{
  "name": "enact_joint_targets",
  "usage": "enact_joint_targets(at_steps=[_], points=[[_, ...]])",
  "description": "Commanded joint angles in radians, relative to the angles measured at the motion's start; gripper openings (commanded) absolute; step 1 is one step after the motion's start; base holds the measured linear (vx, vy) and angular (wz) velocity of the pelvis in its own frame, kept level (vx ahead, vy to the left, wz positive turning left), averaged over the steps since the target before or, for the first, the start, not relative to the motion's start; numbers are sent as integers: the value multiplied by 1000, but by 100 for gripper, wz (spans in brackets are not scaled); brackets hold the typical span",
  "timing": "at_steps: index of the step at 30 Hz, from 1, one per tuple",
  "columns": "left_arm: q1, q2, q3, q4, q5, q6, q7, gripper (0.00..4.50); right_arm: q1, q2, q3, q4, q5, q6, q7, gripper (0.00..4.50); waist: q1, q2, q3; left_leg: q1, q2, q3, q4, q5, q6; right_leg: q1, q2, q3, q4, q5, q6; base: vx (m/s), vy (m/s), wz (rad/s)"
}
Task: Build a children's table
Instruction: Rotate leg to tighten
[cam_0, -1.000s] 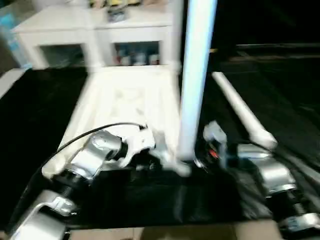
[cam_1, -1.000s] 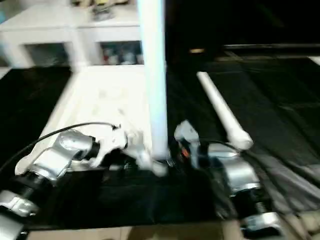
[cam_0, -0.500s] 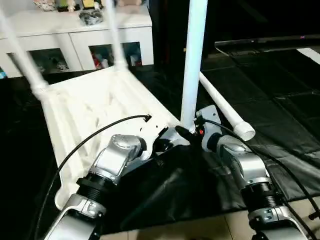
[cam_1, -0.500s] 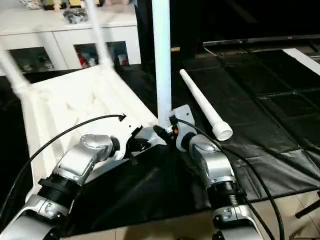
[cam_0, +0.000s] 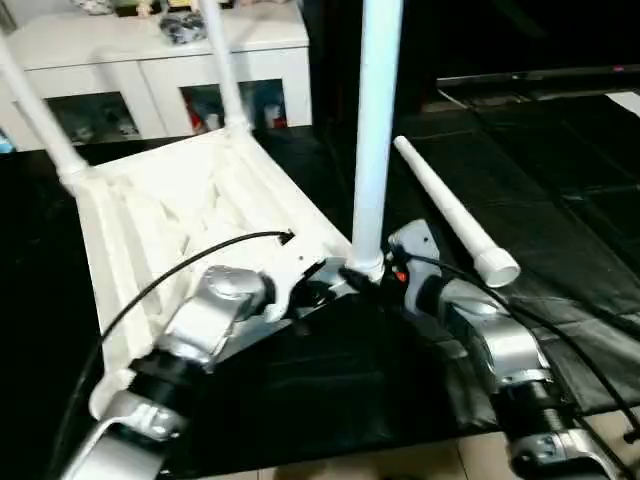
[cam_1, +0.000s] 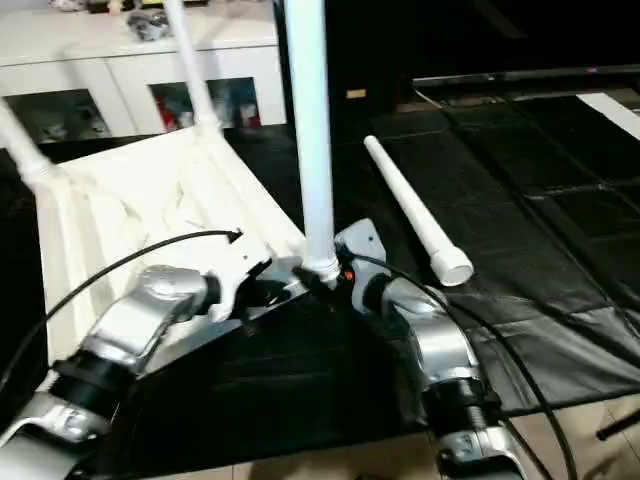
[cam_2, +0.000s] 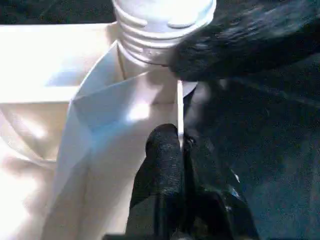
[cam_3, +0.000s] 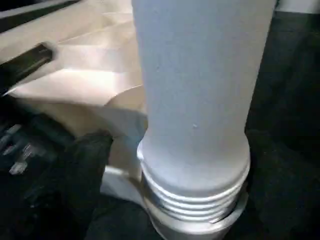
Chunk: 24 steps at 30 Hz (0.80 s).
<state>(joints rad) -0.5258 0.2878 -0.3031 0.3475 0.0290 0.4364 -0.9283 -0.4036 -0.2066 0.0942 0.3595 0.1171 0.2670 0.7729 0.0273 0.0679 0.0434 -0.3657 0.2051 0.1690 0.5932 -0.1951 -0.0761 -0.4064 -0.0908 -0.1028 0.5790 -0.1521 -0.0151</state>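
The white table top (cam_0: 170, 215) lies upside down on a black mat, ribs up. Two legs (cam_0: 225, 70) stand in its far corner sockets. A third leg (cam_0: 372, 140) stands upright at the near right corner socket (cam_2: 150, 55), and its threaded end (cam_3: 192, 200) shows above the socket. My right gripper (cam_0: 375, 275) is open at this leg near its base, one black finger (cam_3: 85, 170) beside it. My left gripper (cam_0: 320, 292) is shut on the table top's thin rim right by that corner, finger (cam_2: 162, 165) against the wall. A fourth leg (cam_0: 455, 210) lies loose on the mat to the right.
A white cabinet with glass doors (cam_0: 150, 70) stands behind the table top, small items on its top. The black mat (cam_0: 560, 200) spreads to the right with folds. Pale floor tiles (cam_1: 560, 420) show at the near edge.
The view has shifted and steadied. Both grippers have moved a little sideways, and the upright leg is still at the near right corner.
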Motion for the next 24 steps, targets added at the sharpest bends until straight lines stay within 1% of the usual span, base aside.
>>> enact_joint_targets(at_steps=[1, 2, 3, 4, 5, 6, 8, 9, 10, 11, 12, 13, 15, 18, 21, 24], points=[[-16, 21, -22, -25, -24, -77, -77, 0, 5, -25, 27, -26, 25, -12, 93, 446, 7, -3, -68, 6, 19, -3, -66, -194, 75, 62, -49, 44, -62, -235, -207, 0, 0, 0], [-13, 53, -39, -21, -33, -123, -144, 0, 11, -82, 42, -43, 30, -25, 183, 446, 13, -1, -70, 8, 19, -3, -65, -182, 78, 60, -48, 44, -58, -208, -216, 0, 0, 0], [-13, 58, -41, -20, -34, -130, -154, 0, 12, -90, 44, -45, 31, -27, 197, 446, 18, -1, -72, 11, 20, -2, -63, -178, 81, 59, -47, 44, -56, -192, -221, 0, 0, 0], [-12, 87, -60, -17, -37, -176, -219, 0, 15, -142, 57, -53, 44, -53, 289, 446, 23, -1, -71, 15, 22, 2, -62, -174, 89, 55, -44, 46, -53, -162, -236, 0, 0, 0], [-12, 89, -62, -16, -37, -178, -225, 0, 15, -146, 58, -53, 45, -53, 297, 446, 27, 0, -71, 13, 22, 3, -60, -169, 93, 57, -46, 46, -50, -153, -239, 0, 0, 0], [-12, 102, -71, -14, -39, -191, -259, 0, 12, -173, 63, -49, 52, -57, 342, 446, 38, 0, -72, 9, 24, 4, -59, -146, 101, 60, -47, 47, -44, -132, -247, 0, 0, 0], [-13, 109, -75, -12, -40, -199, -278, 0, 9, -187, 65, -46, 56, -59, 367, 446, 42, 0, -72, 7, 25, 3, -59, -144, 102, 60, -48, 46, -43, -133, -249, 0, 0, 0], [-18, 125, -95, -2, -31, -229, -318, 0, -3, -219, 70, -35, 68, -59, 432, 446, 47, -5, -73, 8, 24, 3, -58, -146, 99, 60, -49, 46, -43, -144, -248, 0, 0, 0], [-21, 134, -110, 4, -25, -252, -342, 0, -14, -237, 77, -22, 68, -70, 466, 446, 54, -6, -73, 9, 27, 3, -59, -147, 97, 59, -50, 47, -42, -153, -247, 0, 0, 0], [-21, 136, -113, 5, -23, -257, -347, 0, -16, -241, 78, -18, 66, -74, 472, 446, 57, -5, -72, 9, 27, 3, -59, -152, 96, 58, -50, 47, -43, -163, -246, 0, 0, 0], [-20, 144, -130, 9, -24, -283, -376, 0, -31, -256, 92, 3, 53, -112, 500, 446, 62, -4, -70, 14, 28, 6, -60, -172, 88, 53, -51, 49, -47, -188, -244, 0, 0, 0], [-19, 147, -136, 8, -25, -290, -388, 0, -36, -260, 97, 11, 48, -128, 509, 446, 62, -9, -70, 14, 28, 7, -60, -181, 85, 52, -52, 50, -49, -201, -242, 0, 0, 0], [-19, 152, -147, 8, -29, -305, -413, 0, -48, -269, 109, 23, 52, -151, 549, 446, 64, -8, -68, 13, 26, 7, -61, -196, 74, 53, -52, 52, -50, -237, -232, 0, 0, 0], [-19, 154, -155, 9, -30, -321, -436, 0, -57, -272, 120, 27, 61, -162, 593, 446, 66, -10, -67, 11, 27, 5, -62, -199, 72, 55, -52, 51, -52, -260, -220, 0, 0, 0], [-19, 159, -167, 8, -27, -341, -465, 0, -64, -272, 139, 27, 69, -162, 648, 446, 68, -13, -68, 8, 26, 5, -62, -197, 75, 57, -53, 51, -53, -275, -214, 0, 0, 0], [-20, 161, -170, 11, -25, -348, -467, 0, -62, -273, 152, 21, 79, -158, 680, 446, 68, -12, -69, 6, 27, 3, -61, -182, 81, 57, -52, 50, -50, -260, -217, 0, 0, 0]])
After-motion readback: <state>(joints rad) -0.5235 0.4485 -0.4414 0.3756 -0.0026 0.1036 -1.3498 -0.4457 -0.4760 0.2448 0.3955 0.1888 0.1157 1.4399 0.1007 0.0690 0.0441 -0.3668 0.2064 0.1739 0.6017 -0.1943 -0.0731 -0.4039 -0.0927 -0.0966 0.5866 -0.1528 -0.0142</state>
